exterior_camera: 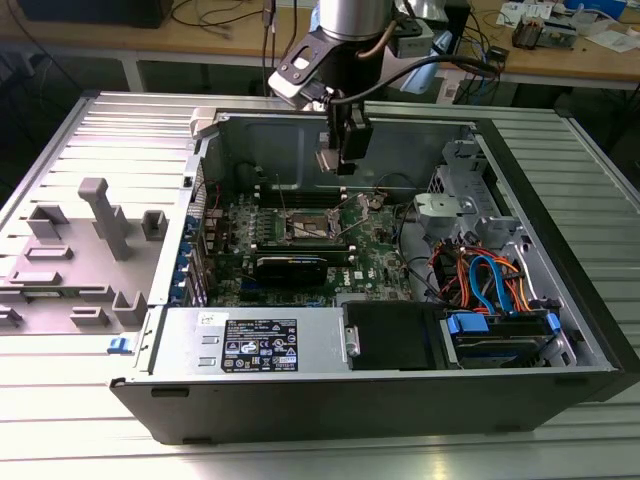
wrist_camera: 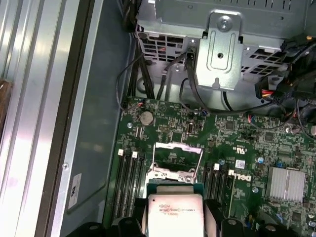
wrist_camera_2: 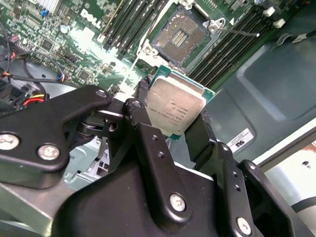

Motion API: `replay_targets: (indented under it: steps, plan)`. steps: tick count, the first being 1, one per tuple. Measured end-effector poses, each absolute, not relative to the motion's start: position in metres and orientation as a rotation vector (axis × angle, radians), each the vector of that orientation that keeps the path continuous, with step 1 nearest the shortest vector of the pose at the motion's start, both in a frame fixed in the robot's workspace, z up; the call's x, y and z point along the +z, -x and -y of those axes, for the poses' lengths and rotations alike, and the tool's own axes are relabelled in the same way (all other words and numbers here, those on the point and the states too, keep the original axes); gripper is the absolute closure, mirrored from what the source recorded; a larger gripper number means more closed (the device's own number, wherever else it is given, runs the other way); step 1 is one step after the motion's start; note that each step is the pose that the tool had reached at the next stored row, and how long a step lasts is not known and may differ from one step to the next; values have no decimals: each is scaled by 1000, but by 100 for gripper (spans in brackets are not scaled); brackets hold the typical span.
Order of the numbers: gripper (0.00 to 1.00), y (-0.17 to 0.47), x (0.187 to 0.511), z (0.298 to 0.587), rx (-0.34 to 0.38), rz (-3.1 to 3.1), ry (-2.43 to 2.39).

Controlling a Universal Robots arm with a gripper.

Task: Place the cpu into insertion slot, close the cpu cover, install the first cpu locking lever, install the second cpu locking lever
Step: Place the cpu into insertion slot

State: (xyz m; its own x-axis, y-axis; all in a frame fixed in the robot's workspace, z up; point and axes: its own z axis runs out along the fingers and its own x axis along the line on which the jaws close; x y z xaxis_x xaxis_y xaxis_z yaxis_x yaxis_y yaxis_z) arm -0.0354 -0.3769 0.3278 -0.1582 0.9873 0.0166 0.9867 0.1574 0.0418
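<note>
Hand (wrist_camera_2: 173, 117) grips cpu (wrist_camera_2: 177, 104), raised well apart from open insertion slot (wrist_camera_2: 180, 37).

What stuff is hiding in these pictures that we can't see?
The cpu underside: turned away from the camera in both wrist views.
One cpu edge: cut off by the picture's edge in the first wrist view.
The slot pins: too small to tell in the exterior view.
</note>
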Motion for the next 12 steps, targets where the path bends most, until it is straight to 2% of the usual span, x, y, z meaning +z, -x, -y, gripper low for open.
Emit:
replay_targets:
  steps: [12]
  plan:
    - [46, 40, 326, 377, 67, -2378, -2030]
